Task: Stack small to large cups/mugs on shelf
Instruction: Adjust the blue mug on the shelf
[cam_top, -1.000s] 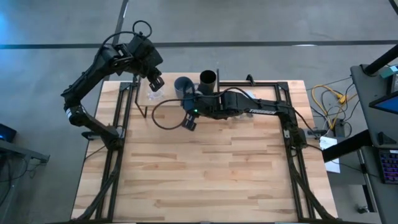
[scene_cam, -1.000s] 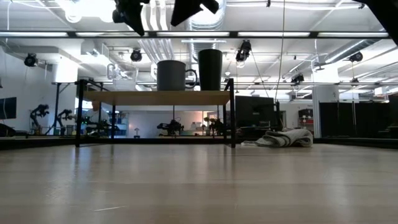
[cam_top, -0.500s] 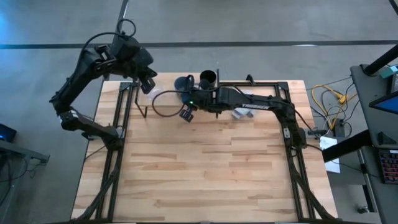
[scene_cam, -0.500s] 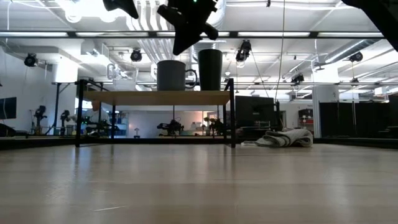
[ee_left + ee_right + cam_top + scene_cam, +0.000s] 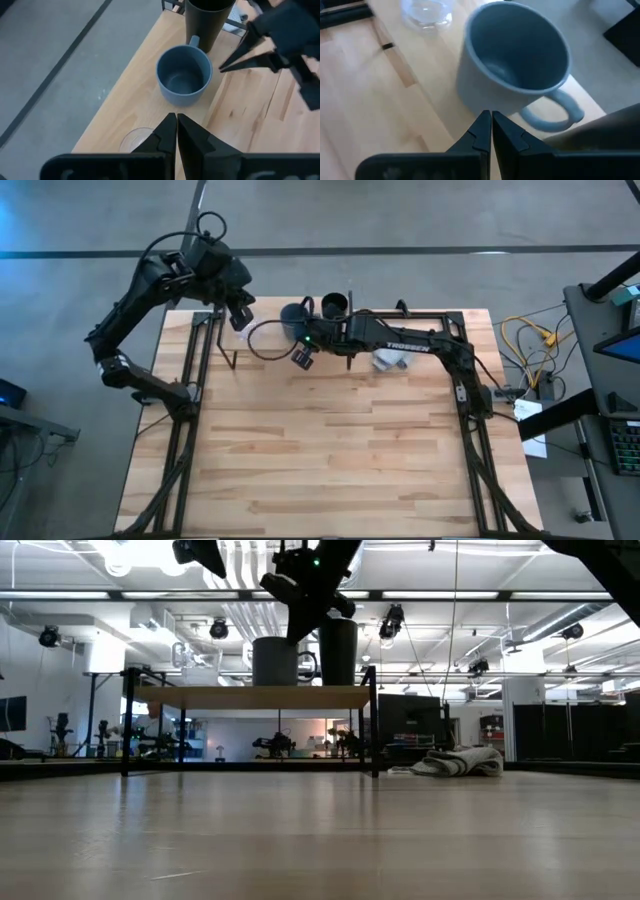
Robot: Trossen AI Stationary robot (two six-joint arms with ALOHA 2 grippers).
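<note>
The shelf (image 5: 255, 697) stands at the table's far side. On its plank stand the blue-grey mug (image 5: 295, 315), the tall black cup (image 5: 335, 305) to its right, and the clear glass cup (image 5: 137, 141) to its left. My right gripper (image 5: 302, 356) is shut and empty, hanging just near of the mug (image 5: 515, 65), level with its rim in the low view (image 5: 300, 600). My left gripper (image 5: 240, 315) is shut and empty, high above the shelf's left end, over the glass (image 5: 426, 12).
A light grey cloth (image 5: 460, 762) lies on the table to the right of the shelf. The mug's handle (image 5: 555, 112) points toward the black cup (image 5: 207, 20). Black frame rails (image 5: 195, 370) run along the table's left and right sides. Bare tabletop (image 5: 330, 450) lies nearer.
My right gripper has gone toward the far edge and down, coming close to the blue-grey mug. My left gripper has risen a little and hardly moved sideways. The cups have kept still.
</note>
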